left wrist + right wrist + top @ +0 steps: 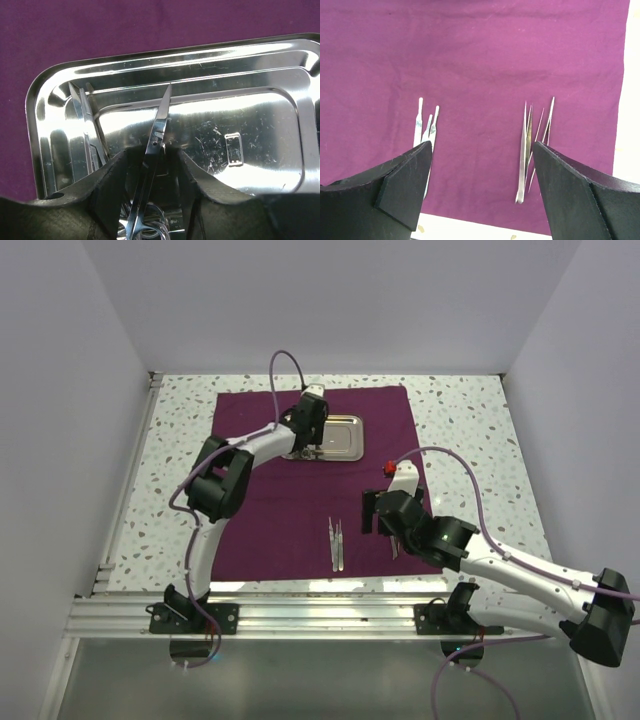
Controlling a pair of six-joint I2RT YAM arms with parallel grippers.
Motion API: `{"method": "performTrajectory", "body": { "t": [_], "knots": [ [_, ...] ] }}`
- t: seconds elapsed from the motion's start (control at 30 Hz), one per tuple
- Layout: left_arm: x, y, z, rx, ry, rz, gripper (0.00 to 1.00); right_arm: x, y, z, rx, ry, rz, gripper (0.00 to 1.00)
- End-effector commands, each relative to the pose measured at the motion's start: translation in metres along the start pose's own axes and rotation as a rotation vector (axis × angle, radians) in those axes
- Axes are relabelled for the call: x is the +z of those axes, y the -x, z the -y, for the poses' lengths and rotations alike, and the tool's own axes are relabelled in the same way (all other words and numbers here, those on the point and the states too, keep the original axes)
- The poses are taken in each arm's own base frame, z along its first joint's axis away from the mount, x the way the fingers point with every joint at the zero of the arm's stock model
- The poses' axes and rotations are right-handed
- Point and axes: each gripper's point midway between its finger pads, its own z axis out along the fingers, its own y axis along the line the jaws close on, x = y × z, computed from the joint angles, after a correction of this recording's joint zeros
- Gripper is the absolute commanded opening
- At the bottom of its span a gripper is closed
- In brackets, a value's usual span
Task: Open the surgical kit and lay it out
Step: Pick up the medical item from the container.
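A set of thin silver tweezers point(524, 150) and a set of scalpel handles lie on the dark magenta cloth wrap point(480, 50) under your wide, empty right tool point(481, 150). Your left tool point(152, 156) straddles ring-handled steel scissors point(161, 120) in the shiny steel tray point(200, 55); you cannot tell whether it grips them. Lift them out next.

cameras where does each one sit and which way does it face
Top external: above and behind, looking down on the cloth and tray; left arm and right arm show.
Left wrist: on the left arm, looking into the tray; its fingers flank scissors.
Right wrist: on the right arm, facing cloth and tweezers; its spread fingers show.
Shared: tray, in top and left wrist.
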Motion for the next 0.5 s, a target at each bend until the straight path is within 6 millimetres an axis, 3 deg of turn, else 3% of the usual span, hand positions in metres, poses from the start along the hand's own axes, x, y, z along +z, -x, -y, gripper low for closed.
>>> {"method": "performTrajectory", "body": {
  "t": [0.0,0.13,0.23,0.33,0.43,0.47],
  "knots": [
    [-0.003,0.006,0.002,0.009,-0.036,-0.03,0.46,-0.001,0.016,-0.003,0.019,-0.005,0.053,0.85],
    [0.005,-0.017,0.001,0.017,-0.043,-0.106,0.34,0.0,0.016,-0.003,0.021,-0.008,0.051,0.85],
    [0.01,-0.033,0.001,0.018,-0.065,-0.149,0.13,0.0,0.016,-0.002,0.021,-0.008,0.053,0.85],
    [0.015,-0.037,0.0,0.016,-0.079,-0.171,0.0,0.0,0.015,-0.002,0.021,-0.008,0.051,0.85],
    [0.016,-0.025,0.002,0.019,-0.083,-0.157,0.0,0.0,0.013,-0.001,0.021,-0.009,0.049,0.85],
    [0.013,-0.006,0.006,0.016,-0.094,-0.122,0.0,0.0,0.014,-0.001,0.024,-0.009,0.052,0.85]
  ]
}}
